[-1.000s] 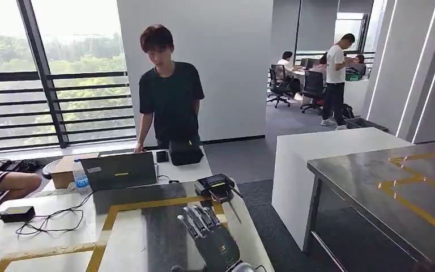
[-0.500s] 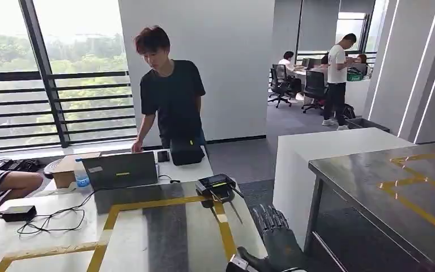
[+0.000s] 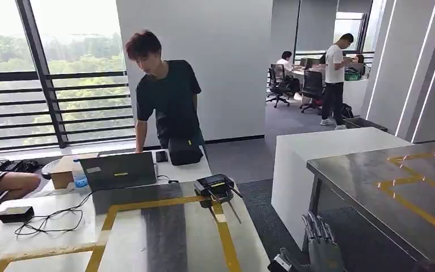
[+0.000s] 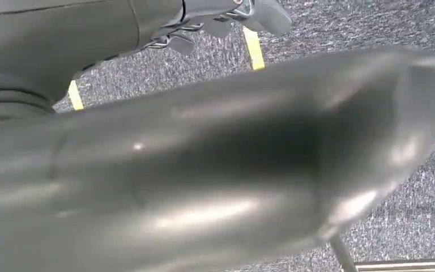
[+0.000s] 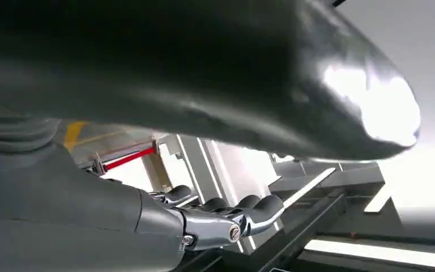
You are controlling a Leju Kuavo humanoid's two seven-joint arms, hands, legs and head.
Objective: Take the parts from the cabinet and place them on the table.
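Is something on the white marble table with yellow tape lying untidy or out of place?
Only mildly: a black power brick with loose tangled cables sprawls near the table's left edge.

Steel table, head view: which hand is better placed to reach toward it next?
Right, probably. The right hand is up close beside the steel table; the left hand hangs over the carpet.

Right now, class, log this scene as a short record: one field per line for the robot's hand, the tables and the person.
right hand: raised in the gap between the two tables, fingers slightly bent and close together, holding nothing
near table: pale top with yellow tape lines, laptop and black device at its far end
steel table: on the right, marked with yellow tape
person: stands behind the laptop, leaning over it
parts: none seen
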